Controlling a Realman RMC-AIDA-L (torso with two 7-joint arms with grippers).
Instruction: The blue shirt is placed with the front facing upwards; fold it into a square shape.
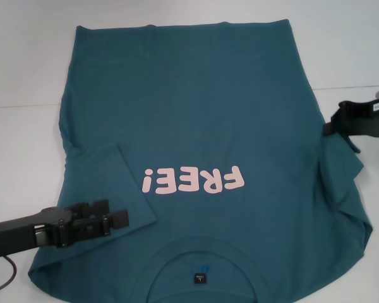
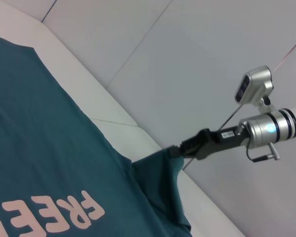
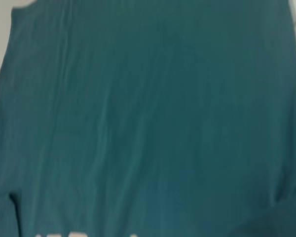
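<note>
The blue shirt (image 1: 196,113) lies front up on the white table (image 1: 25,76), with the collar and its black label (image 1: 199,278) nearest me and the pink "FREE!" lettering (image 1: 193,180) upside down. Its left sleeve (image 1: 110,180) is folded in flat over the body. My left gripper (image 1: 119,211) hovers open at that sleeve's edge, holding nothing. My right gripper (image 1: 328,130) is shut on the right sleeve's edge (image 1: 341,170) and holds it lifted. The left wrist view shows this pinch (image 2: 176,150) with the cloth (image 2: 158,182) tented up. The shirt (image 3: 148,118) fills the right wrist view.
The white table surrounds the shirt, with bare surface to the left and at the far right (image 1: 354,57). A dark cable (image 1: 3,278) hangs by my left arm at the near left edge.
</note>
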